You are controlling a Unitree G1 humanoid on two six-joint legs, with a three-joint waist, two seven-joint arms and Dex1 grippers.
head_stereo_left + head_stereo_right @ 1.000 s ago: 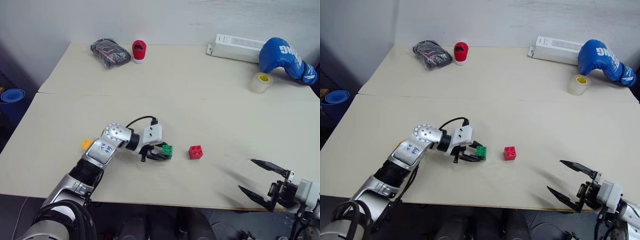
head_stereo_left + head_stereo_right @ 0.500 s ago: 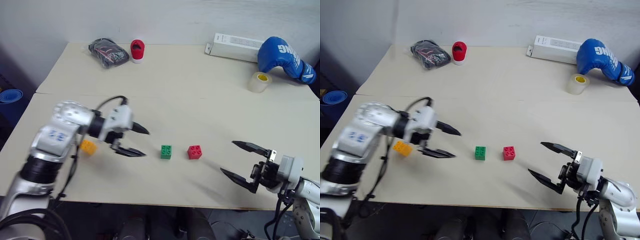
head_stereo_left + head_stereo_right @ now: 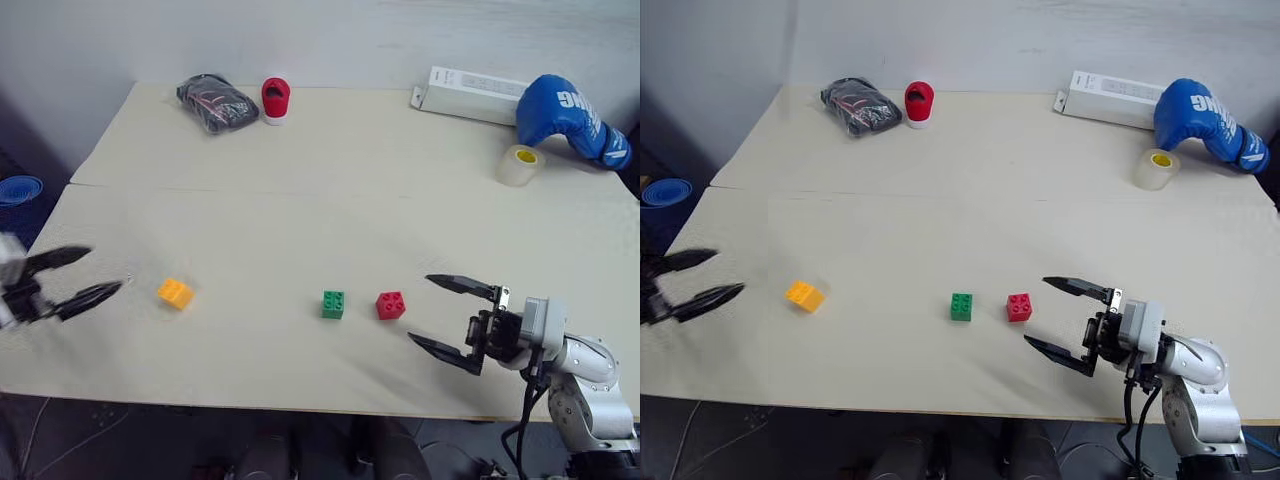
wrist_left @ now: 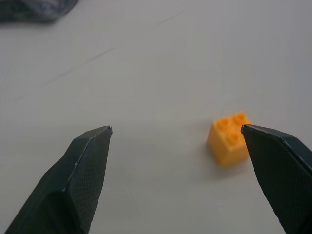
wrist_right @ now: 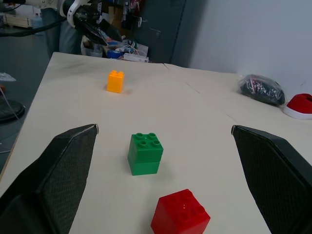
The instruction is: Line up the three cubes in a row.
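**Three bricks on table, both grippers open and empty**

Left eye view: green brick (image 3: 333,304) and red brick (image 3: 391,305) sit close together, not touching, just below frame center on the beige table (image 3: 330,190). Orange brick (image 3: 175,293) lies well apart from them at mid-left, turned at an angle. Left gripper (image 3: 85,275) at far left edge, jaws spread, nothing between them, tips pointing toward the orange brick but short of it. Right gripper (image 3: 430,310) at lower right, jaws wide open, empty, tips aimed at the red brick, near but apart from it. Upper part of frame: black bag (image 3: 212,102), red cap on white base (image 3: 275,101), white box (image 3: 473,95), blue boxing glove (image 3: 574,118), clear tape roll (image 3: 521,165).

Right eye view: same layout; green brick and red brick side by side near lower center, orange brick at mid-left.

Left wrist view: two black fingers (image 4: 78,180) wide apart; orange brick right of center, studs up, next to the right-hand finger, contact unclear.

Right wrist view: fingers (image 5: 53,180) spread at both lower corners. Red brick at bottom center, green brick just above it, orange brick farther off in the upper left, left gripper beyond it at the top left.
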